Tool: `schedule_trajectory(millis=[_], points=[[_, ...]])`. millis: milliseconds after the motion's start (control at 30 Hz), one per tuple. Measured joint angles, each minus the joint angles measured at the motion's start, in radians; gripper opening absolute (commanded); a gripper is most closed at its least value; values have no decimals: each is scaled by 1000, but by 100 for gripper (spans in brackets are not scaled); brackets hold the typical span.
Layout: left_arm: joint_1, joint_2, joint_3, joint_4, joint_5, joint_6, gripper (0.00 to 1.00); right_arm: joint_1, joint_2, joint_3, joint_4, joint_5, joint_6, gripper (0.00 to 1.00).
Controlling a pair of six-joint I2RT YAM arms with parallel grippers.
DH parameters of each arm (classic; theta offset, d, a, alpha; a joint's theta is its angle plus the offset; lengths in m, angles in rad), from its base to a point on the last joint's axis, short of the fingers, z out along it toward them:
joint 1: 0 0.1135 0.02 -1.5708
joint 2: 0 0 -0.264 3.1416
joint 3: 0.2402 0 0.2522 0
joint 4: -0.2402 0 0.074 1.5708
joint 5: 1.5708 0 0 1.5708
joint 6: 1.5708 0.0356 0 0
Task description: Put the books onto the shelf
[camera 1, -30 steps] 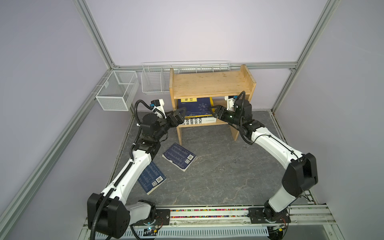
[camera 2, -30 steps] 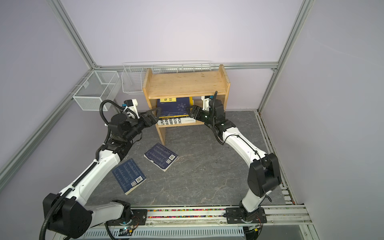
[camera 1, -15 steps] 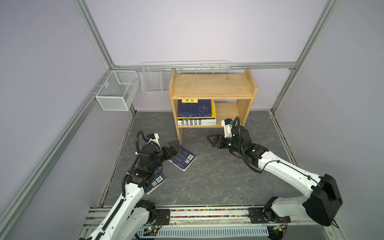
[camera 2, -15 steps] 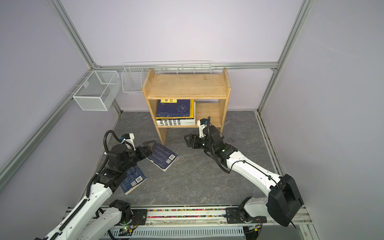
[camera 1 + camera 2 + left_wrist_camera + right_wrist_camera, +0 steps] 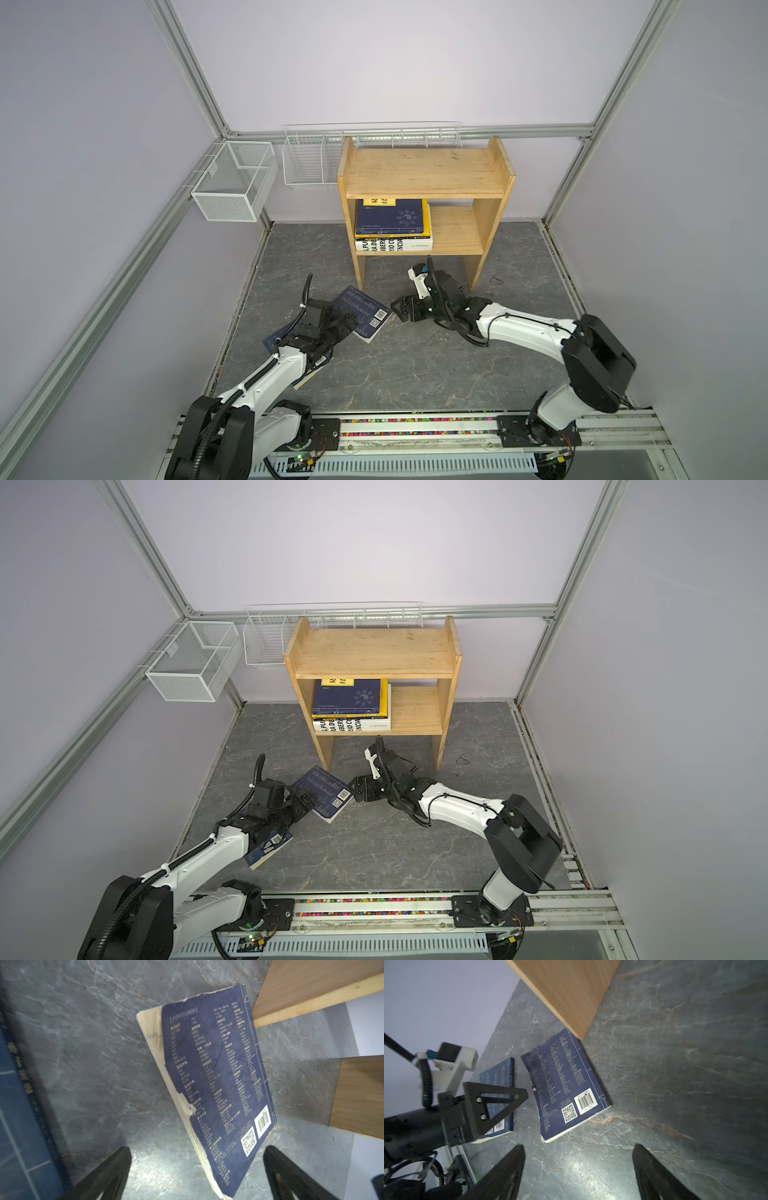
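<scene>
Near the shelf's (image 5: 424, 172) left leg, left of the counter's (image 5: 415, 365) middle, a navy book (image 5: 365, 311) lies flat, back cover up, one corner at the leg. A second navy book (image 5: 268, 848) lies closer to the counter's left edge, partly under the left arm. A stack of books (image 5: 392, 226) sits on the lower tier.

Left jaws: wide open, empty, straddling the near end of the first book. Right jaws: also well apart, empty, low over the counter just beside its barcode corner.

Handling, as judged: a light, floppy paperback with a torn, worn cover along the page edge. Lying flat, it gives little to pinch. The spine side looks firmer, so tip up an edge first and grip the whole thickness there.

Change: a second ago both arms reached into the lower tier; now both are down flanking the loose book. The books have not shifted.
</scene>
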State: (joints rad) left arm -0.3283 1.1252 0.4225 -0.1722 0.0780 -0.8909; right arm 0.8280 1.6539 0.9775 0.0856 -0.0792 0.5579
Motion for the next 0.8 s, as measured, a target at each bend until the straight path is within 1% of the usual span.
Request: schedule_trajectory(millis=[133, 300, 533, 700, 800], points=[[0, 29, 0, 22, -3, -19, 99, 9, 134, 41, 33, 0, -5, 84], [0, 59, 0, 78, -2, -42, 99, 9, 245, 113, 72, 3, -19, 83], [0, 166, 8, 253, 18, -82, 98, 8, 375, 238, 72, -17, -35, 82], [1, 256, 26, 372, 36, -114, 94, 5, 455, 341, 16, -107, -42, 77], [5, 311, 39, 456, 46, -129, 93, -8, 483, 375, 14, -211, -26, 74]])
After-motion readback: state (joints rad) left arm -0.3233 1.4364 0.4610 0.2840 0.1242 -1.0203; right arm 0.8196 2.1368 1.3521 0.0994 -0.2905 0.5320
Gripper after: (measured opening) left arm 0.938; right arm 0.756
